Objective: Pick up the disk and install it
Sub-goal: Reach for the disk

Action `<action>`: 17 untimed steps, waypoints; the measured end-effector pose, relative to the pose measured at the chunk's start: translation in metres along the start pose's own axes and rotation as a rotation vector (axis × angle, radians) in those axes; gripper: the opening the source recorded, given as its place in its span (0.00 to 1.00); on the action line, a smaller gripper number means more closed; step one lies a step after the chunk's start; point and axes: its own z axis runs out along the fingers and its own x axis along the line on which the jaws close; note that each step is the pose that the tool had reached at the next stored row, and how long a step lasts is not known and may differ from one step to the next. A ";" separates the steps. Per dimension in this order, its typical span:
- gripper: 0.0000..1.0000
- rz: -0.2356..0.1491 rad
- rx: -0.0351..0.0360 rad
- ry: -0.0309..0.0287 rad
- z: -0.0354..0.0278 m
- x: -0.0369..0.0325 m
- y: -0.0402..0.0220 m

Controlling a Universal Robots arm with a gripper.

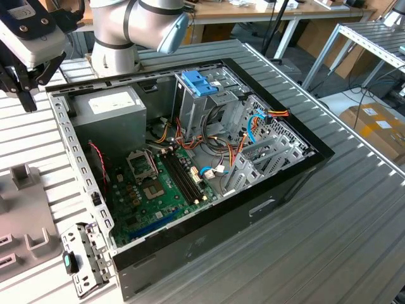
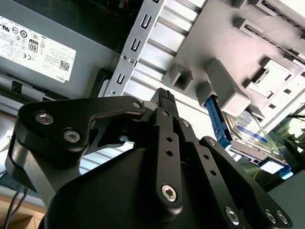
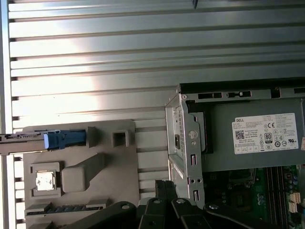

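We think the disk is kept on its thin edge in a slot of the grey holder so its two flat sides stay free to pinch. A blue clip sits on its end. In the first wrist view we see the disk from the side, as a thin dark bar. The clip is next to it on the holder.

The hand is clenched and has nothing in it. Its two fingers press flat against each other. It hangs over the strip of bench between the holder and the computer case. It does not touch the disk, which is off to one side.

In the exterior view the hand is at the exterior view's left, above the corner of the case. The case lies on its side with the open part up. We guess this is so the hand can reach in from above.

Inside we see the big grey box with a white sticker, the metal cage with a blue top and the green board. A bunch of wires lies close beside the cage, and we think they could get in the way there. The holder's grey blocks stand between the hand and the disk, so there is not much room around it. The metal rim of the case is just beside the fingers and could be bumped.
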 end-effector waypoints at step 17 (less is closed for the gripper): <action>0.11 0.000 0.0000 0.0000 -0.0005 0.0163 -0.0012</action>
